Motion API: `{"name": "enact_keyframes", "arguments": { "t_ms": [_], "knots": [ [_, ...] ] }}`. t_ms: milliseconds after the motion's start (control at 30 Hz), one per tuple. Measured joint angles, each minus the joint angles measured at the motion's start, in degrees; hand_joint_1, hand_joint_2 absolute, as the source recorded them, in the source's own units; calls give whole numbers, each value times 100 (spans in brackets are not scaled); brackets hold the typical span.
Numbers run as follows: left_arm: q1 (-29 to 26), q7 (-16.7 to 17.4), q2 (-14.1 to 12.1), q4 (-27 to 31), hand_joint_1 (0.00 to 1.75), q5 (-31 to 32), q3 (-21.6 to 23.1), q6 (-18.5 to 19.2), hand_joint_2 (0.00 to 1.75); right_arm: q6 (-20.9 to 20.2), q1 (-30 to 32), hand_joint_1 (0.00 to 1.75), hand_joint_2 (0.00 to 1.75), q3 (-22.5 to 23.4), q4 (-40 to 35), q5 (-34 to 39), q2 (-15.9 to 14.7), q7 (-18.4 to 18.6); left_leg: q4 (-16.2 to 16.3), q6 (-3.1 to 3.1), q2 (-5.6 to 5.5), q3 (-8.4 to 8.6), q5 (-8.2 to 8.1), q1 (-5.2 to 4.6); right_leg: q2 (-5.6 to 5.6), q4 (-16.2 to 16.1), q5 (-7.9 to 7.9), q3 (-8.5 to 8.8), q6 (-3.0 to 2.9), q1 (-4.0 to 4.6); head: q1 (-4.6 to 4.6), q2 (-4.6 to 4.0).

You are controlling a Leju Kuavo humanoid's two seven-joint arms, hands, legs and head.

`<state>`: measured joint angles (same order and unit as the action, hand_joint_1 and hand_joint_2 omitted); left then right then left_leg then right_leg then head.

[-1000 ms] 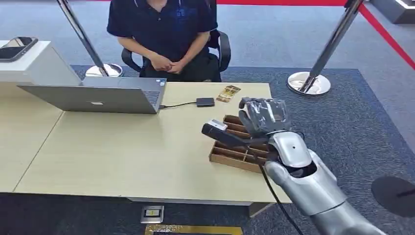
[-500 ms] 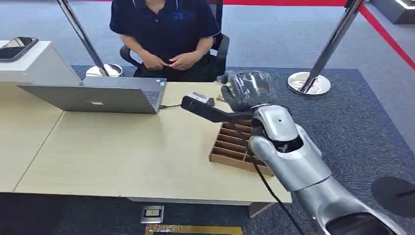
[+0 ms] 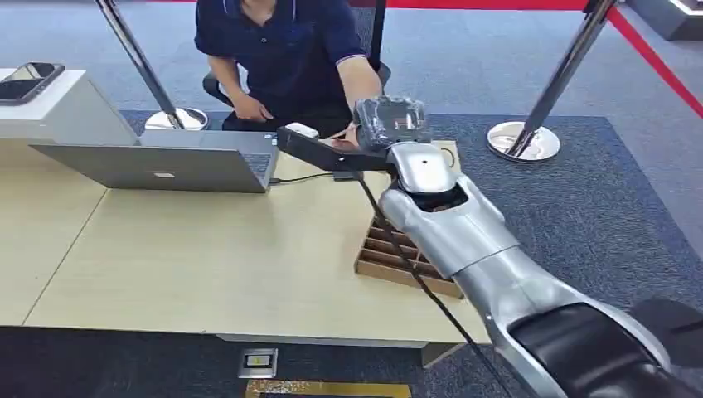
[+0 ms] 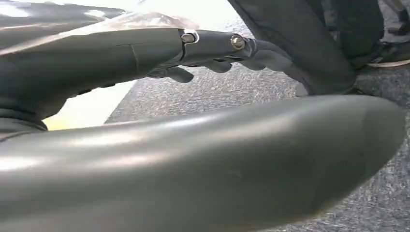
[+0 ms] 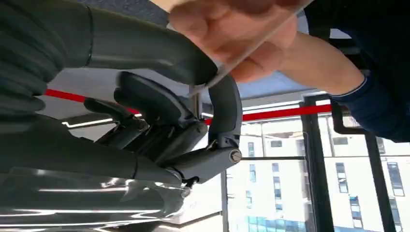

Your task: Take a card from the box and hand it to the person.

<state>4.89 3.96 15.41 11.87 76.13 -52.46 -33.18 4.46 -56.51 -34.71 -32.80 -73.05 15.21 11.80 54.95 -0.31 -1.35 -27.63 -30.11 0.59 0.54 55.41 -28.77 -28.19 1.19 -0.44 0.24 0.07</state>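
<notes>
My right hand [image 3: 390, 124] is stretched out over the far edge of the table toward the seated person [image 3: 282, 41]. In the right wrist view it [image 5: 159, 101] pinches a thin card [image 5: 209, 79], seen edge-on, between thumb and a finger. The person's hand [image 5: 232, 34] has its fingers on the same card, and in the head view that hand [image 3: 345, 139] meets mine. The brown card box [image 3: 396, 259] with its dividers lies on the table under my forearm. My left hand [image 4: 208, 46] hangs over the carpet, its fingers apart from the thumb, holding nothing.
An open grey laptop [image 3: 166, 162] stands at the table's far left with a cable running right. A phone [image 3: 29, 81] lies on a white stand. Two stanchion posts [image 3: 564, 75] [image 3: 141, 66] flank the person. The wooden table [image 3: 207, 257] spreads out to the left of the box.
My right arm has swung up and away from the box toward the person with the card. The person leaned forward and reached out a hand to the card.
</notes>
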Motion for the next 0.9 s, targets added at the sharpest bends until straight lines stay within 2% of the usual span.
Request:
{"name": "enact_keyframes", "arguments": {
  "t_ms": [433,567,600,633,767,800,900],
  "knots": [
    [0,22,0,-2,0,39,11,24,0,94,-53,171,175,0,756,-124,146,7,1,0,0,0,0,0,0,0,0,0,0,0,-2,0],
    [1,20,-2,-2,0,39,11,24,0,94,-52,155,175,0,843,-138,159,15,1,0,0,0,0,0,0,0,0,0,0,0,-2,0],
    [1,20,-2,-2,0,39,11,24,0,94,-51,33,175,0,854,-138,162,15,1,0,0,0,0,0,0,0,0,-1,0,0,-2,0],
    [0,20,-2,-2,0,41,11,24,0,94,-51,2,175,0,872,-138,166,15,0,0,0,0,0,0,0,0,0,-1,0,0,-2,0],
    [1,17,-2,-2,0,48,11,26,0,175,-47,0,175,2,924,-135,175,13,0,0,0,0,0,0,0,0,0,-1,0,0,-2,0],
    [0,17,-2,-2,0,50,11,26,0,228,-42,0,0,2,931,-133,175,11,1,0,0,0,0,0,0,-1,0,-1,0,0,-2,0],
    [0,13,-2,-4,0,55,11,33,0,387,-36,0,0,13,933,-133,173,2,1,0,0,0,0,0,0,-1,0,-1,0,0,-2,0]
  ]
}}
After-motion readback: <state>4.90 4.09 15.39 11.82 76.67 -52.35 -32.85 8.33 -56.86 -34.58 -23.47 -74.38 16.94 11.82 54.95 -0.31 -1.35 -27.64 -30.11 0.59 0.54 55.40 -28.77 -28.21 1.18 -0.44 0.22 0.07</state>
